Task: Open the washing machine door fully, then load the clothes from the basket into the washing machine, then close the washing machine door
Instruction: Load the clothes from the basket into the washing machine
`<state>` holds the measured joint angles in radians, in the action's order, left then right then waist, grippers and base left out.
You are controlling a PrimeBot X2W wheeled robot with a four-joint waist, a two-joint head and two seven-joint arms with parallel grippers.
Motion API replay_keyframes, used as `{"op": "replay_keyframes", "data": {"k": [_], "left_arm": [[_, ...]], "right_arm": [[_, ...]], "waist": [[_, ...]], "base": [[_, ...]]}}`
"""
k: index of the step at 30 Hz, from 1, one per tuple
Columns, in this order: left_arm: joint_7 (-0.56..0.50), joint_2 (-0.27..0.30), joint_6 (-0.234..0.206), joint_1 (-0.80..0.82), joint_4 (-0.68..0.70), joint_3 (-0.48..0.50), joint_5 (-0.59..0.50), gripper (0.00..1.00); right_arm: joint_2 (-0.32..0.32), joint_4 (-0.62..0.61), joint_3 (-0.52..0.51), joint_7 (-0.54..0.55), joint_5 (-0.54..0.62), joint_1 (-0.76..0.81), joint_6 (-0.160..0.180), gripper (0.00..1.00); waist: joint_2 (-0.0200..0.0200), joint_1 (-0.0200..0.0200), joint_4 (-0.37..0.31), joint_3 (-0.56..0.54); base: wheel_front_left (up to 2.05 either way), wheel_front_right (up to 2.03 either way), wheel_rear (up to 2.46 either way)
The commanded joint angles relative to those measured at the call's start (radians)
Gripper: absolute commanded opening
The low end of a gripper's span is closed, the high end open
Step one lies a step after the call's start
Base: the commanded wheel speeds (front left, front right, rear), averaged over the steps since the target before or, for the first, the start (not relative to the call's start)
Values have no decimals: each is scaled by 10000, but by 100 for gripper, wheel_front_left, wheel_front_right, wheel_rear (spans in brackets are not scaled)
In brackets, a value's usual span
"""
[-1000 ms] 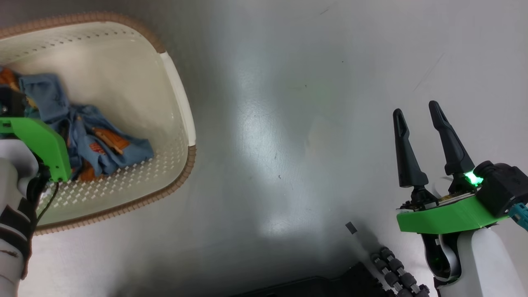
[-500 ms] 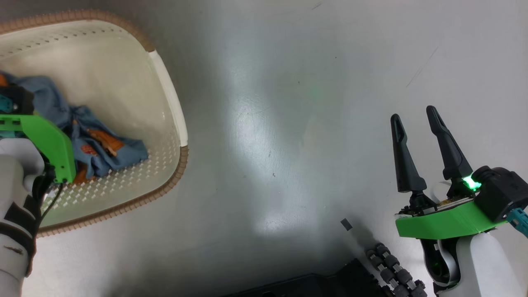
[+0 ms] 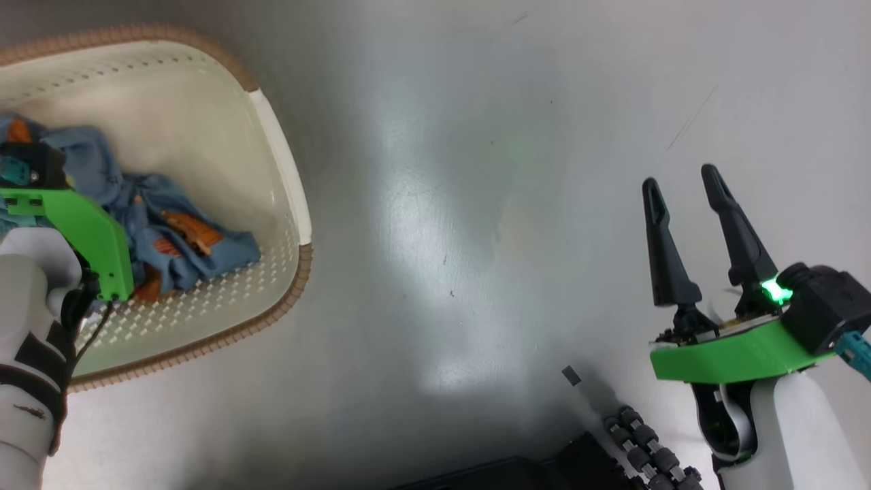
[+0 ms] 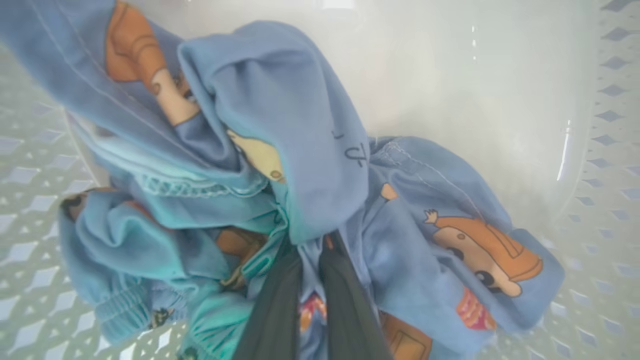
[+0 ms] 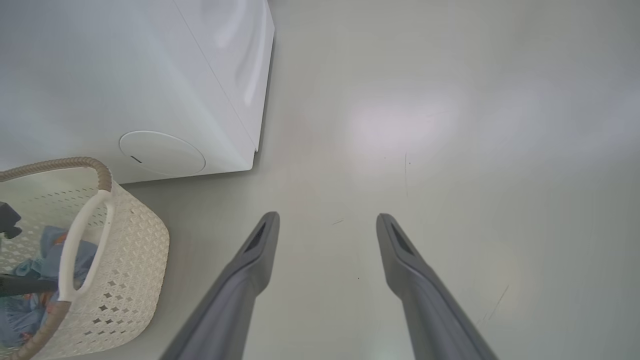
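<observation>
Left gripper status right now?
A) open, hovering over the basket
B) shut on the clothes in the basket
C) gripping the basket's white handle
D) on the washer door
B: the left wrist view shows the left gripper with its jaws pinched together in the blue clothes, inside the basket.

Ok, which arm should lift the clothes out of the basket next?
Left. The left fingers are shut on the clothes inside the basket; the right fingers stand open over the floor, apart from it.
</observation>
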<state>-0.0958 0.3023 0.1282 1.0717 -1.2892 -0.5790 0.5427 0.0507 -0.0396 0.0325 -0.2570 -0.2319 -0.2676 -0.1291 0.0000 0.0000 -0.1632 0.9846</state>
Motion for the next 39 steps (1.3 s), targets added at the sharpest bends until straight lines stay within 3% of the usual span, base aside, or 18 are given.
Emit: {"op": "replay_keyframes", "data": {"k": [1,16,30,39], "left_arm": [[140,428,18,-119,-11,112,139,0],[1327,474,23,-980,32,-112,638,0],[3019,291,24,-2432,347,-166,1334,0],[3534,213,24,-3164,946,-139,1479,0]], "right_arm": [[-5,-122,256,-48,-84,224,-16,100],[-5,538,469,-48,-376,-686,-16,100],[-5,1105,438,-48,-505,-679,-16,100],[-5,1313,316,-48,-429,-506,-16,100]], "waist": [[0,0,-4,-96],[0,0,102,-1380],[0,0,423,-3190],[0,0,754,-3980]], "base": [[0,0,0],[0,0,0],[0,0,0],[0,0,0]]}}
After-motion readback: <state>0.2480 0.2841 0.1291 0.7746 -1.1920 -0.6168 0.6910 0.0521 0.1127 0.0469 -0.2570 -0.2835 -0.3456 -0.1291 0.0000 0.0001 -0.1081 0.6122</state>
